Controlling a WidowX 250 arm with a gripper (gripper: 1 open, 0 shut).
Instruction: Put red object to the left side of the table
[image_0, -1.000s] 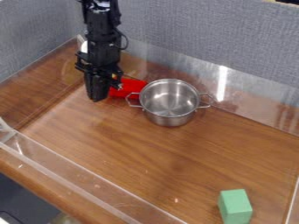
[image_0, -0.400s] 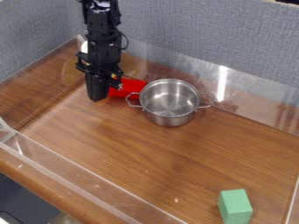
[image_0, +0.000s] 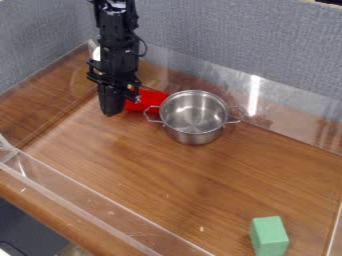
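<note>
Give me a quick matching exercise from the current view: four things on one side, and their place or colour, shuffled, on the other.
Things
1. red object
2. pot
3. green block
4. table

Places and colours
A. near the bottom right corner of the picture
B. brown, with a wood grain
C. between the robot's fingers and the pot, as the camera sees it
D. silvery, with a looped handle on each side

Pairs
1-C
2-D
3-A
4-B
</note>
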